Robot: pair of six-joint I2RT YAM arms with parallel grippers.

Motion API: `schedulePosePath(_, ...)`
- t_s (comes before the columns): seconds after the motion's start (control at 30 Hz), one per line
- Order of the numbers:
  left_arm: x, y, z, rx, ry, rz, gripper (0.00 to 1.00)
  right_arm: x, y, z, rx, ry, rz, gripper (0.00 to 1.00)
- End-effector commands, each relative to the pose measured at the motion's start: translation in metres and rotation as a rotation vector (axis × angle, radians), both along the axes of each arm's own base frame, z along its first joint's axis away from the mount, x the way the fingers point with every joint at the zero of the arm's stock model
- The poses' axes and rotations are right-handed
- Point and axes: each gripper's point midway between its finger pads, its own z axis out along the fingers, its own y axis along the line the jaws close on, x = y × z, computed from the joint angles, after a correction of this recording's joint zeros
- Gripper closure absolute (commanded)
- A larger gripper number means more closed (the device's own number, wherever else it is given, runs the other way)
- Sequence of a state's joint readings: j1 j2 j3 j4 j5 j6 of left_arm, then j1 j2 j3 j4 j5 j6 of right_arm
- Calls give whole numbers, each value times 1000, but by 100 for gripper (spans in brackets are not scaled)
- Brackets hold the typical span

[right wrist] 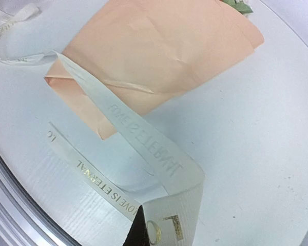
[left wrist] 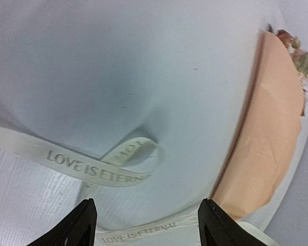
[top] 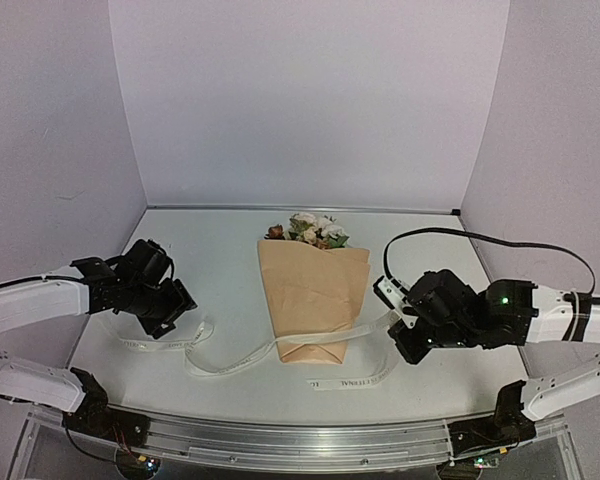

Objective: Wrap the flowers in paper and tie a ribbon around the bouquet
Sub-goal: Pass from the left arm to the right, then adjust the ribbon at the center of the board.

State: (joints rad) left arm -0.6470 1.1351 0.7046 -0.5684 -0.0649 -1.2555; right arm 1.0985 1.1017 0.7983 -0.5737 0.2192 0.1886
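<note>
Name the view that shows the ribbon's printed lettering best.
Left wrist: the ribbon lies close, its words legible. Right wrist shows lettering too, slanted and partly seen from the back. Top external shows the whole run across the bouquet, print too small to read.

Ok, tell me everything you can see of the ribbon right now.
The ribbon is a long, narrow, creamy-white, satin-looking band printed LOVE IS ETERNAL in gold-toned letters. It lies slack and looped on the white table and crosses the lower end of the paper-wrapped bouquet with no knot visible. One stretch rises, twisted, into the shut right end effector.
</note>
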Motion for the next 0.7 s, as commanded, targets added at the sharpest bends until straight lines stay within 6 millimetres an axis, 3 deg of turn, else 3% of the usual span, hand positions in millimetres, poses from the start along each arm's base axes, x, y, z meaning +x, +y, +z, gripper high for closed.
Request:
schedulePosePath(0.0,-23,40,-26,82,125,213,30,3,-41,0,-134,-77,-49,100)
schedulePosePath(0.3,-46,48,-63,-4,233,398,40,3,-53,0,-135,-103,-55,100)
schedulePosePath(0.67,-16,20,-79,-57,247,424,47,1,-52,0,-123,-92,-40,100)
